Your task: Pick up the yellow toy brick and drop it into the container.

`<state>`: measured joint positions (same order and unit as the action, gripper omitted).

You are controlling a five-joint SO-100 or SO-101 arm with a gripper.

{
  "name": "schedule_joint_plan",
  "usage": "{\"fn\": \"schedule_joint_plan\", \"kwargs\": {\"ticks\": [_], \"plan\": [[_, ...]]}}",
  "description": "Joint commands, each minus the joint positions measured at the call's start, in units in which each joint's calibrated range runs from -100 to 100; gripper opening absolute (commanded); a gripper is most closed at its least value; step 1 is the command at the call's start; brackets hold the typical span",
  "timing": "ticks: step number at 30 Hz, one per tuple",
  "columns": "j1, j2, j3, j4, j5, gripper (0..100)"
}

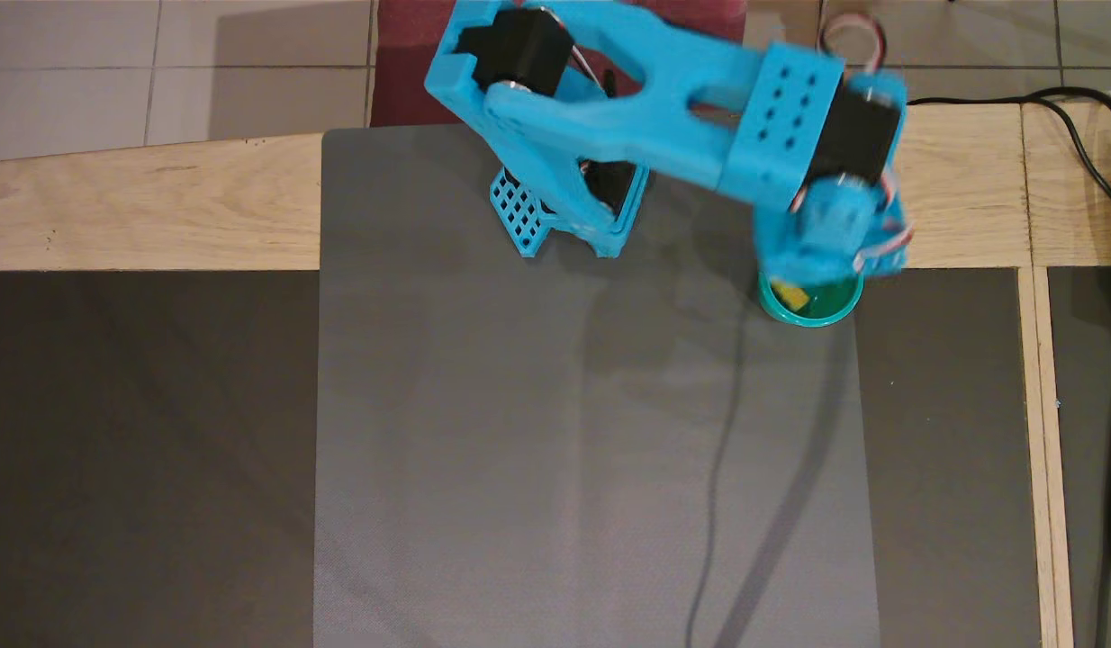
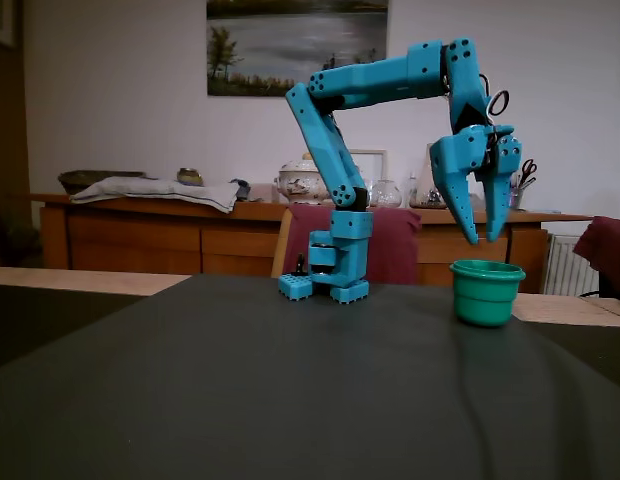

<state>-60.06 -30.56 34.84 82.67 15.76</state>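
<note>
The yellow toy brick lies inside the container, a round teal-green cup at the mat's far right corner in the overhead view. There my blue wrist hangs over the cup's back half, blurred, and hides the fingertips. From the fixed view the cup stands right of the arm's base, and its wall hides the brick. My gripper points down just above the cup's rim. It is open, with nothing between its fingers.
The arm's base stands at the back of the grey mat. Black cables run along the wooden table's right side. A sideboard stands behind the table in the fixed view.
</note>
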Motion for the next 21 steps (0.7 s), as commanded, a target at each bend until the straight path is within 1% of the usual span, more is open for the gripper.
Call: {"fn": "schedule_joint_plan", "kwargs": {"ticks": [1, 4, 11, 12, 15, 18, 21], "plan": [[5.3, -6.0, -0.8, -0.3, 0.1, 0], [13.0, -16.1, -0.8, -0.3, 0.0, 0], [30.5, -33.8, -0.1, -0.3, -0.2, 0], [34.0, -36.4, 0.1, -0.3, -0.9, 0], [43.8, -41.5, 0.1, -0.4, -5.4, 0], [49.2, -45.1, 0.3, -0.2, -6.7, 0], [52.1, -46.8, 0.3, 0.1, -6.7, 0]]}}
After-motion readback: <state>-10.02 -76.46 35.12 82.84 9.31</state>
